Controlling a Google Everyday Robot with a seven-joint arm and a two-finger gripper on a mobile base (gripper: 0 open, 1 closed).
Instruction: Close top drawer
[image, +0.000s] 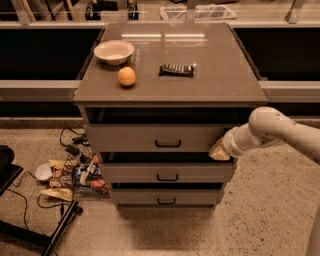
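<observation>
Your arm (282, 131) is a smooth, off-white shell, thick and rounded like a bent tube, with a bulbous joint that narrows to a paler, ringed cuff at the wrist. Your hand (219, 150) is a small tan wedge, darker than the arm, just below the desk's (220, 75) front right corner.
</observation>
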